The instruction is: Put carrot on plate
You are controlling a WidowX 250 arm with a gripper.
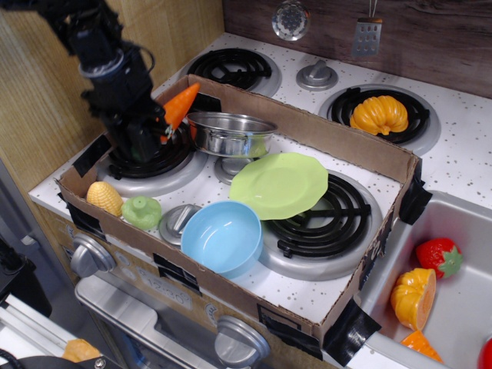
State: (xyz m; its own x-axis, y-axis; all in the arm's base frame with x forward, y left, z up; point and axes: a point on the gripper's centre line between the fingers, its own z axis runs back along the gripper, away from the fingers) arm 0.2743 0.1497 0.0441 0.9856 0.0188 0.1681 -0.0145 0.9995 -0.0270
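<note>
My gripper [157, 132] is shut on the orange carrot [180, 105], holding it by its green end. The carrot is lifted above the near-left burner and points up and right, toward the steel pot [228, 132]. The lime-green plate [280, 184] with the wavy rim lies tilted on the near-right burner, inside the cardboard tray, to the right of the gripper and apart from it.
The cardboard tray wall [307, 131] rings the near burners. Inside it are a light blue bowl [221, 235], a yellow corn cob [104, 197] and a green vegetable [141, 211]. An orange pumpkin [379, 114] sits on the far-right burner. The sink [461, 231] at right holds toy food.
</note>
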